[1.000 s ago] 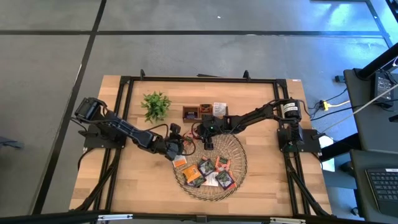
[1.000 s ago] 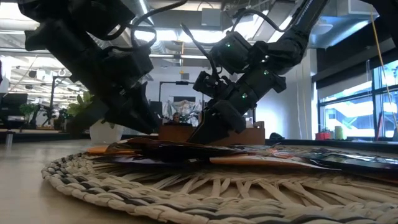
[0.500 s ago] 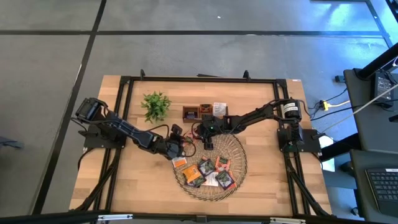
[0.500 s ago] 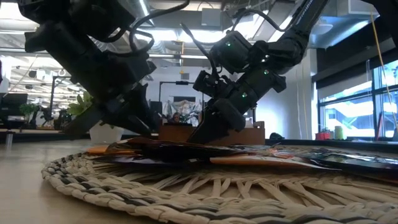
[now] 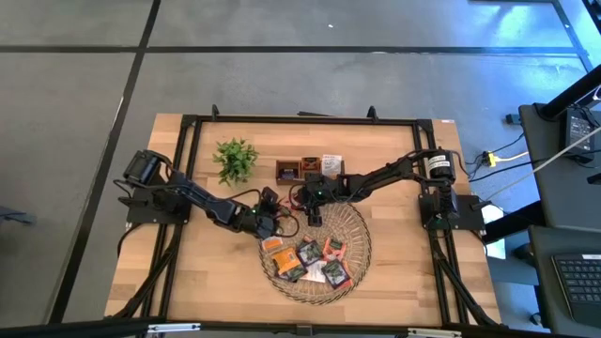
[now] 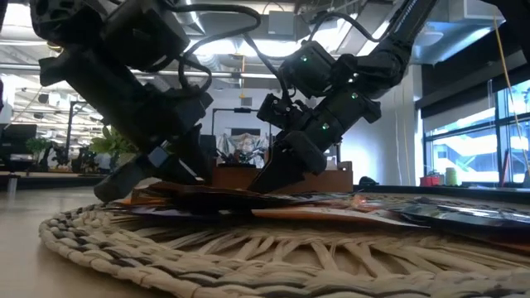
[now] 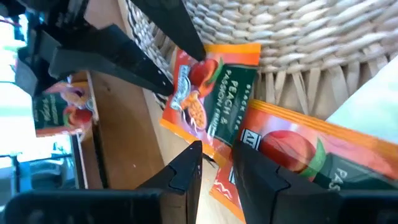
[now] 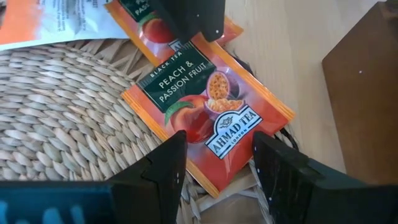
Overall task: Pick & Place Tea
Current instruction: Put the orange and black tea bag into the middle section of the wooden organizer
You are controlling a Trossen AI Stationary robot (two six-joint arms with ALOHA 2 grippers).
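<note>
Overhead, the round woven tray lies toward six o'clock of the table's middle, with most of the tea sachets heaped in its lower half. The left gripper sits at the tray's ten o'clock rim; the right gripper hangs over its twelve o'clock rim. A green plant stands at eleven o'clock of the tray, and the wooden box at twelve.

From table height, both grippers dip to the sachets lying on the tray, fingertips low on the pile.

The left wrist view shows the left gripper's dark fingers a narrow way apart, one each side of the edge of an orange peach sachet overhanging the tray rim; I cannot tell whether they pinch it.

The right wrist view shows the right gripper's fingers about half open and empty above that same orange sachet.
</note>
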